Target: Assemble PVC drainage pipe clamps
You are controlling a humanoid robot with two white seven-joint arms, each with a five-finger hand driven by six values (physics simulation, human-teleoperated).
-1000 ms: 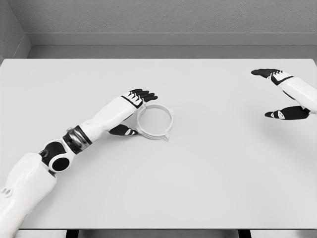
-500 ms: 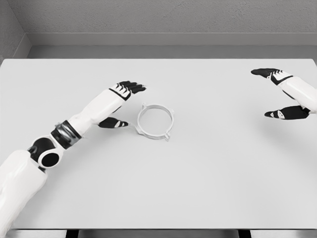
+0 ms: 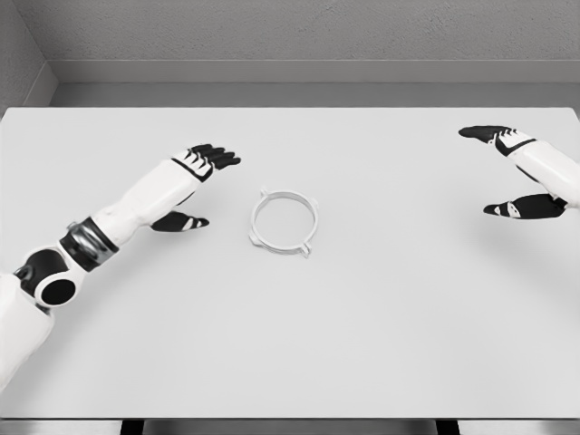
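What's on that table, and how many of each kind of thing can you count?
White ring-shaped pipe clamp: 1
Robot hands: 2, the left hand and the right hand, both open and holding nothing
White table: 1
Total: 4

no readable text, labels or numbers — none on any surface, nothing legible anywhere

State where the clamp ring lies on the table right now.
In the head view, the clamp ring lies flat near the table's middle, just right of the open left hand, untouched.
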